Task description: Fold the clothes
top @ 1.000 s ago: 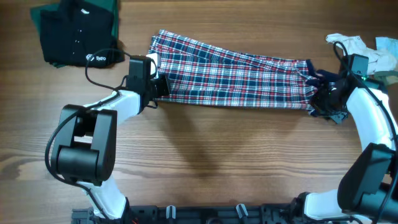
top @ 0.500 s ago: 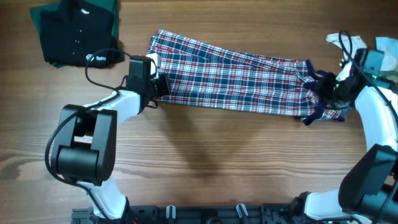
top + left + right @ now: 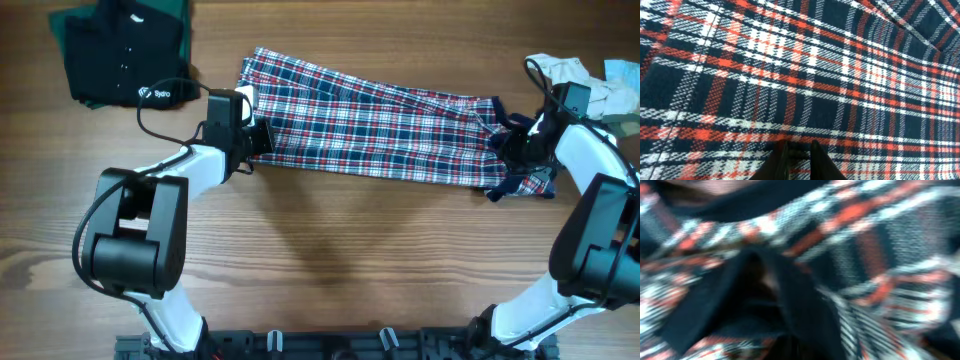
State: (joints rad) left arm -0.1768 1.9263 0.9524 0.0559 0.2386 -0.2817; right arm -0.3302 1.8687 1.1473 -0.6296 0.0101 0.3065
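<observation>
The clothes are one red, white and navy plaid shirt (image 3: 380,125), stretched in a long band across the wooden table (image 3: 350,260). My left gripper (image 3: 262,140) is at the shirt's left end. In the left wrist view its gripper (image 3: 801,157) is slightly open over the plaid cloth (image 3: 805,75). My right gripper (image 3: 518,148) is shut over the shirt's bunched right end with its dark navy trim (image 3: 515,185). The right wrist view is blurred, with navy trim (image 3: 785,295) and plaid close up. Whether any cloth sits between these jaws I cannot make out.
A black garment with a small white logo (image 3: 120,55) lies at the back left on a green cloth (image 3: 172,10). A small off-white and pale green cloth (image 3: 592,85) lies at the back right, just behind my right arm.
My right gripper swung right and back, then returned left over the shirt's end. The navy-trimmed hem came down toward the table, still bunched. The right jaws closed further. The left arm has not moved.
</observation>
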